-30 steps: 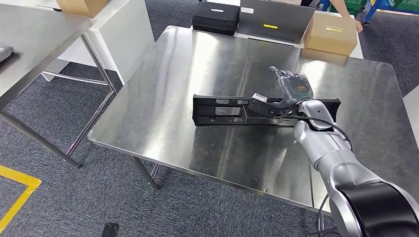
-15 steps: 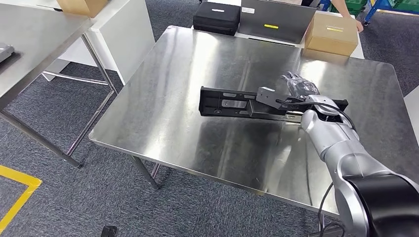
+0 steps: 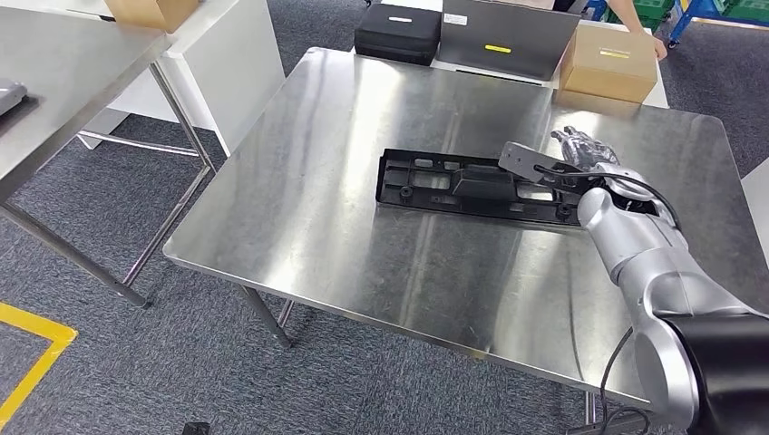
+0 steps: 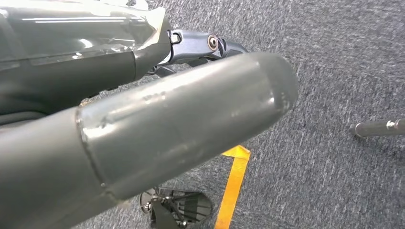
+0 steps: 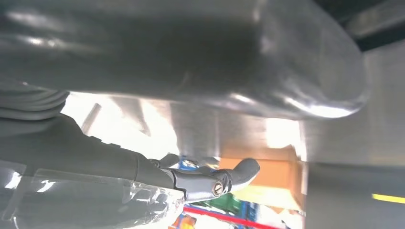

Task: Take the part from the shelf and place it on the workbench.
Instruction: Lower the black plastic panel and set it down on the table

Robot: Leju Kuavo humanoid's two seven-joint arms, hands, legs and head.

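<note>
Right hand (image 5: pixel 143 143) close up, dark fingers (image 5: pixel 239 171) held open before a blurred cardboard box (image 5: pixel 267 179)

Right arm (image 3: pixel 653 281) comes in from lower right of frame, bent, reaching up toward middle right. Right hand (image 3: pixel 580 149) at its end, dark fingers (image 3: pixel 569 138) spread apart. Left hand (image 4: pixel 143 129) hangs down, thick grey thumb (image 4: pixel 191 119) big in frame.

Head view sharp, evenly lit — overhead glare streaks the steel surface (image 3: pixel 363 136). Right wrist view blurred, overexposed; left wrist view soft up close.
</note>
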